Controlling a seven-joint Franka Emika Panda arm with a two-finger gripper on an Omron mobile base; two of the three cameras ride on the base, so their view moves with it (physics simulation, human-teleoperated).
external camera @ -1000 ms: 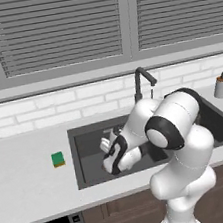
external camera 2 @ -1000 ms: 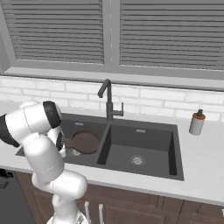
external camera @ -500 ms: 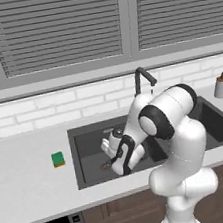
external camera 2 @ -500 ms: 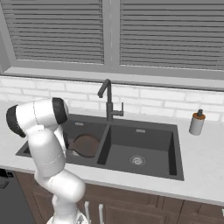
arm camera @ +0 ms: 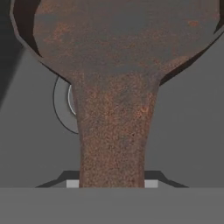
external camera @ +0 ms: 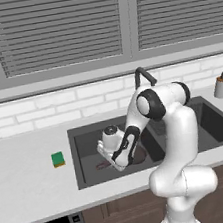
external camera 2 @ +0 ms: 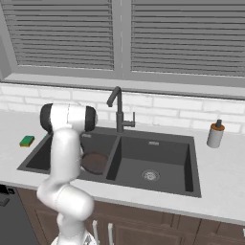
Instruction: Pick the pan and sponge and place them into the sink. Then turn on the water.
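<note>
Over the sink's (external camera: 88, 180) left basin, the arm has swung further left and dipped; its gripper (arm camera: 112, 183) stays clenched on the rusty pan's (arm camera: 118, 57) handle. Pan nearly delivered, I judge. Left of the sink, the sponge (external camera: 58, 159) waits on the counter (external camera: 28, 181).

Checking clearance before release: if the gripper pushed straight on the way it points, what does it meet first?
The gripper is shut on the pan handle; straight ahead, past the pan, is the sink floor near its drain. Depth unclear.
</note>
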